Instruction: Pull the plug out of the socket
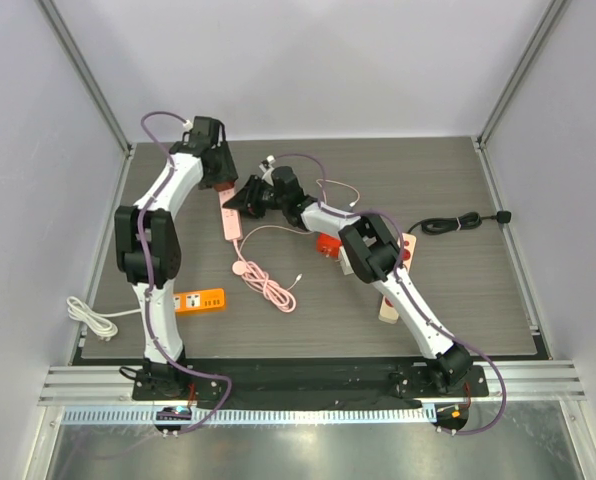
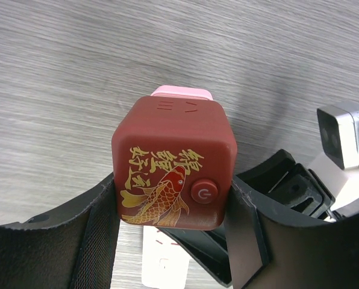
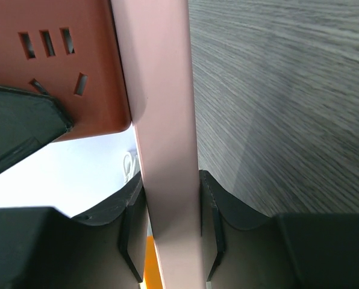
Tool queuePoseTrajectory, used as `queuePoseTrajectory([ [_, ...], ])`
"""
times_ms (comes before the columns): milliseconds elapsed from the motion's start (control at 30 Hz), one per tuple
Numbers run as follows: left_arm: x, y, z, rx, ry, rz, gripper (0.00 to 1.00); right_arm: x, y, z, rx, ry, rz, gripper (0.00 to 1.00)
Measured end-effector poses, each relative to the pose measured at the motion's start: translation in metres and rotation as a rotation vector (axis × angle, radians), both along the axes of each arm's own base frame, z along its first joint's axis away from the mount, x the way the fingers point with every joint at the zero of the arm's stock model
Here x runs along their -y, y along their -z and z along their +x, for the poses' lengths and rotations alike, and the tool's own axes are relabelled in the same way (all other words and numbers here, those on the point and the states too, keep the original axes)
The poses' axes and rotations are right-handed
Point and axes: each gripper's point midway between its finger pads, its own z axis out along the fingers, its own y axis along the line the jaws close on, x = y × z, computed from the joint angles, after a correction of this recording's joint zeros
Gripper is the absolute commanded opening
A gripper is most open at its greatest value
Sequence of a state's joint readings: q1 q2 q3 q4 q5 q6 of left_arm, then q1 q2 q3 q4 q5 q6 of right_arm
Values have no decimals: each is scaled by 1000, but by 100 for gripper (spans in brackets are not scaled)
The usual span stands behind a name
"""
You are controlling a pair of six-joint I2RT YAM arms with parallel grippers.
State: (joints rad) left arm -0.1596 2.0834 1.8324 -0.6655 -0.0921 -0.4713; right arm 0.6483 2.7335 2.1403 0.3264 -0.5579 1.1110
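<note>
Near edge: we count one orange power strip (image 1: pixel 200 300) and one white cable (image 1: pixel 90 316).
Middle: one coiled pink cable (image 1: pixel 268 283) and one black cable (image 1: pixel 456 223). One beige strip (image 1: pixel 388 305) and one red object (image 1: pixel 326 245) are half hidden under the right arm.
Right gripper (image 3: pixel 170 211): clamped on the top and underside of the single pink socket strip (image 3: pixel 164 120).
Left gripper (image 2: pixel 173 208): closed around the one dark red cube plug (image 2: pixel 173 150), which touches the strip's far end, toward the back of the table.
Hidden: the plug's pins.
</note>
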Motion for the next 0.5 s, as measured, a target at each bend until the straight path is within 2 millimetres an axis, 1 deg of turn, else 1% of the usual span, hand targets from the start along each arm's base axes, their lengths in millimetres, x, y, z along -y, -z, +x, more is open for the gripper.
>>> queuePoseTrajectory([
  [100,1,-3,-1,6,-10,58,0,-1,-1,-1,-2,-7,4,1],
  [167,3,-4,-1,10,-10,67,0,-1,-1,-1,-1,-7,6,1],
  [500,3,-1,0,-5,12,-31,0,0,1,0,-8,-3,-3,1],
])
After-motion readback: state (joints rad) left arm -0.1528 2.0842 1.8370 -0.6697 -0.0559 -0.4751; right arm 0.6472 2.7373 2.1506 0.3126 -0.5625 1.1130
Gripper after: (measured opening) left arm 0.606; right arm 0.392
